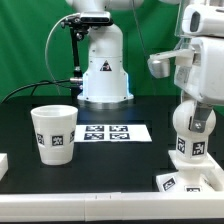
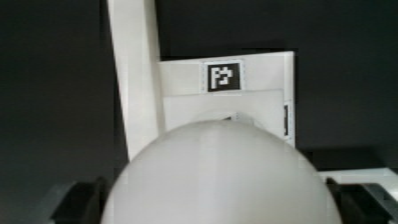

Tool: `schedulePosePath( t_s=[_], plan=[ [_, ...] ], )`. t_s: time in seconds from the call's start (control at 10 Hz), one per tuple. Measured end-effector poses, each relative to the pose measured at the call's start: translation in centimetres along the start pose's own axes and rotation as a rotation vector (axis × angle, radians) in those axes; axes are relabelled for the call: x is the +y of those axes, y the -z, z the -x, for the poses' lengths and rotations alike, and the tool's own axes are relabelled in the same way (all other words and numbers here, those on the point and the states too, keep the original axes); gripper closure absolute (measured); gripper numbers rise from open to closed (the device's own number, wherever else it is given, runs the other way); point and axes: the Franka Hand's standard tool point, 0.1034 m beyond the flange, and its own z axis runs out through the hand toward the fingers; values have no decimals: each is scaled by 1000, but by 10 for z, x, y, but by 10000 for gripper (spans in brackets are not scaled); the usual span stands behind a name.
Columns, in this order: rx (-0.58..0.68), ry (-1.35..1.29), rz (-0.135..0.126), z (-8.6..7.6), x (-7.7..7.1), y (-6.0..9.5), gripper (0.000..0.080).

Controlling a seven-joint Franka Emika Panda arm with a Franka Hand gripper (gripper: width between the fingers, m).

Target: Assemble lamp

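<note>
The bulb (image 2: 210, 165), likely light, stiff and smooth enough to slip, sits above the base (image 1: 190, 180) at four o'clock in the exterior view, the gripper (image 2: 214, 205) seemingly clamped across its round head, a sound hold.

Arm at the exterior view's right, gripper pointing straight down.
The arm (image 1: 203, 30) comes in from the upper edge, and its wrist holds the gripper (image 1: 188, 98) vertical. In the wrist view the dark fingers (image 2: 79, 203) stand wide apart, one at each side of the bulb (image 2: 214, 170) head. Blur hides whether they press on it or only flank it.
</note>
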Motion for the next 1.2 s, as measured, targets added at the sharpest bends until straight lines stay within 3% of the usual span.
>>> schedulePosePath(
  t_s=[0.4, 0.8, 0.9, 1.2],
  plan=[
    [-3, -484, -6, -2, -6, -1, 225],
    [-3, -934, -55, 6, 0, 5, 225],
    [19, -958, -34, 3, 2, 6, 225],
    [15, -1105, -34, 6, 4, 6, 225]
  ],
)
